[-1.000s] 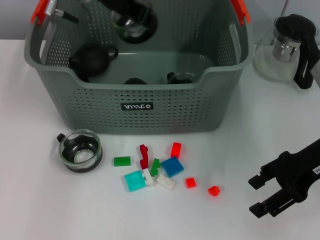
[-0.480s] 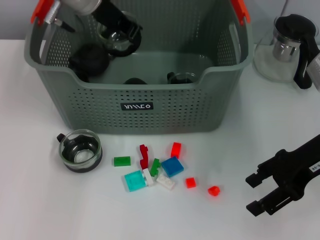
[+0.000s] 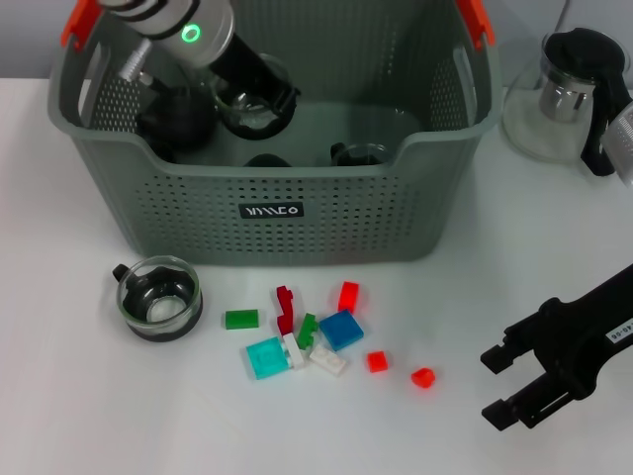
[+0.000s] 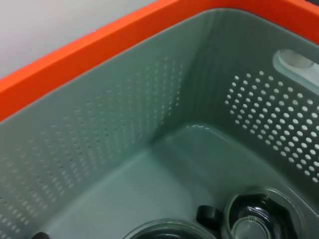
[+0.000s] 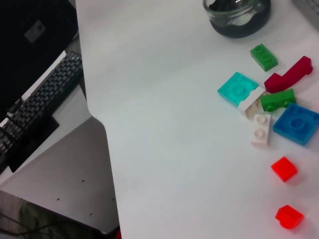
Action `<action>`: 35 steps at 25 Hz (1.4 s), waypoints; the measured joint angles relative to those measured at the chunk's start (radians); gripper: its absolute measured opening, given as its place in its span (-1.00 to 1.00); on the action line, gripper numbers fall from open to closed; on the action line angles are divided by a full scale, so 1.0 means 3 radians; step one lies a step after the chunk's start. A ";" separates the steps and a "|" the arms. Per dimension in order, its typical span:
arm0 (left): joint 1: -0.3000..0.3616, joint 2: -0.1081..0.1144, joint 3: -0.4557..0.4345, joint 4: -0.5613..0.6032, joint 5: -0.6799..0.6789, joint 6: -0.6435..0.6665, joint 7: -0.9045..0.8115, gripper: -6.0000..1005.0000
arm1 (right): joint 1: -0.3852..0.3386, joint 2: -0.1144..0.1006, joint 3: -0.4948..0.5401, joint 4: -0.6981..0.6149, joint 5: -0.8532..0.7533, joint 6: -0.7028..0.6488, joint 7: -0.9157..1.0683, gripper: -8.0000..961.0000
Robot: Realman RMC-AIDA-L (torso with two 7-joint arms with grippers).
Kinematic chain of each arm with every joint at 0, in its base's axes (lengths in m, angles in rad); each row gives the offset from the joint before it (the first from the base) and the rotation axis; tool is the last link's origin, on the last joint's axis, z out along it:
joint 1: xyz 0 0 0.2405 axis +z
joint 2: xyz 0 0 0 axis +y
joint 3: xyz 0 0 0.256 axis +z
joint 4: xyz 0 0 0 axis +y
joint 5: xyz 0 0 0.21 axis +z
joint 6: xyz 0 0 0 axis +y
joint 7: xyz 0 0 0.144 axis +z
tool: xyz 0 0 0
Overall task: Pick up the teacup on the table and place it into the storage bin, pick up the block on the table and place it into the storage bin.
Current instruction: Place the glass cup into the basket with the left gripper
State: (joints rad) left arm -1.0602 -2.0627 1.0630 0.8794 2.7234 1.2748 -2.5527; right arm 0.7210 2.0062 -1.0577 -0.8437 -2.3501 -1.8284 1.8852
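The grey-green storage bin (image 3: 297, 213) stands at the back of the white table. My left gripper (image 3: 255, 99) is down inside the bin, shut on a glass teacup (image 3: 247, 111). A second glass teacup (image 3: 159, 297) with a dark base sits on the table in front of the bin's left corner, also seen as teacup (image 5: 237, 15). Several small blocks lie in front of the bin, among them a blue block (image 3: 341, 330), a cyan block (image 3: 265, 357) and a red block (image 3: 423, 377). My right gripper (image 3: 497, 386) hovers open to the right of the blocks, holding nothing.
In the bin are a black teapot (image 3: 178, 121) and more cups (image 4: 259, 216). A glass teapot (image 3: 569, 94) with a black handle stands right of the bin. In the right wrist view the table edge (image 5: 99, 129) drops to a keyboard (image 5: 42, 94).
My left arm has come down deeper into the bin with the teacup. My right gripper has drifted slightly left. The table teacup and blocks have not moved.
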 joint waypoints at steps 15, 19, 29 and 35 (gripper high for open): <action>-0.0008 -0.0060 0.0217 -0.0013 0.0004 -0.0035 0.0011 -0.87 | 0.0003 0.0006 -0.0003 0.0000 -0.0003 0.0000 0.0000 0.72; -0.0009 -0.0065 0.0267 -0.0002 0.0004 -0.0014 0.0027 -0.87 | 0.0004 0.0009 0.0005 0.0000 -0.0059 0.0012 0.0001 0.72; -0.0009 -0.0075 0.0293 0.0018 0.0003 -0.0004 0.0047 -0.87 | 0.0009 0.0026 0.0000 0.0000 -0.0082 0.0031 0.0004 0.72; -0.0007 -0.0074 0.0299 0.0019 0.0003 0.0015 0.0062 -0.87 | 0.0011 0.0027 -0.0003 0.0000 -0.0082 0.0033 0.0005 0.72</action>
State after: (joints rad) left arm -1.0622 -2.0848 1.1527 0.8852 2.7244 1.2792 -2.5340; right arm 0.7242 2.0141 -1.0587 -0.8436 -2.3746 -1.8184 1.8868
